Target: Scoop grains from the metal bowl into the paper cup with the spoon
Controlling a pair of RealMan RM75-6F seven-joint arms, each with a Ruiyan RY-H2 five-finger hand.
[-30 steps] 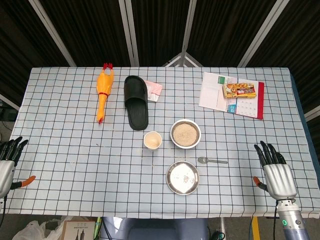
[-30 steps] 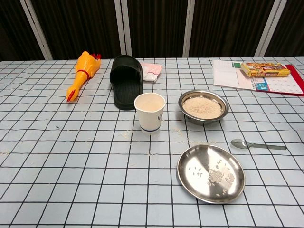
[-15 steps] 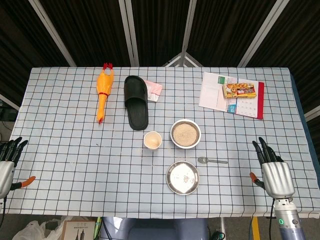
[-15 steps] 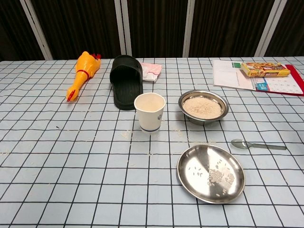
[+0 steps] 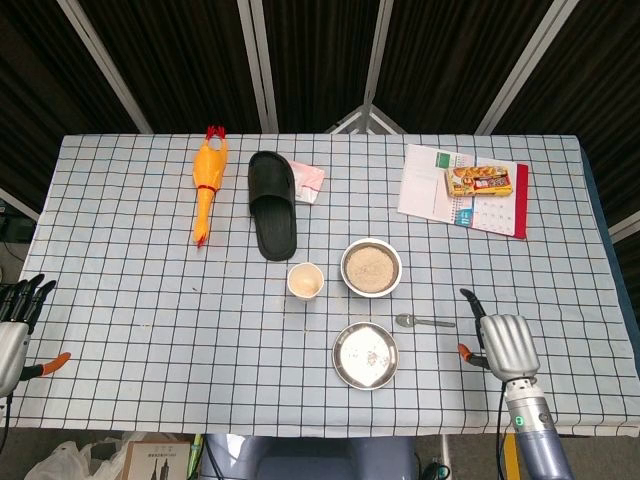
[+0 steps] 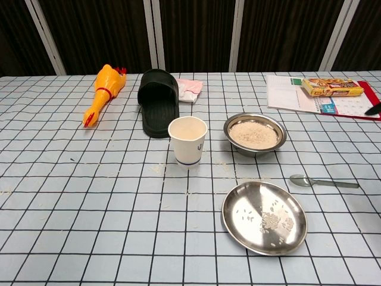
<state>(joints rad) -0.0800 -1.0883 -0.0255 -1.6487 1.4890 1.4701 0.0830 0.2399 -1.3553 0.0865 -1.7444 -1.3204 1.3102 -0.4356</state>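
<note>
The metal bowl [image 5: 371,267] [image 6: 255,134] full of pale grains stands at mid-table. Just left of it is the paper cup [image 5: 305,281] [image 6: 187,140], upright. The spoon [image 5: 425,321] [image 6: 323,182] lies flat on the cloth in front of the bowl and to its right, bowl end pointing left. My right hand [image 5: 503,343] hovers right of the spoon's handle, apart from it and holding nothing; only a dark fingertip [image 6: 374,109] shows at the chest view's right edge. My left hand [image 5: 12,328] stays at the table's far left edge, fingers spread and empty.
A shallow metal plate [image 5: 365,355] [image 6: 264,217] with a few stray grains lies in front of the bowl. Further back are a black slipper [image 5: 272,203], a yellow rubber chicken [image 5: 206,185], a pink packet [image 5: 309,180] and a notebook [image 5: 460,188] with a snack box on it.
My right hand has moved left and slightly forward, from the table's right edge to near the spoon's handle. The left hand and the objects have not moved.
</note>
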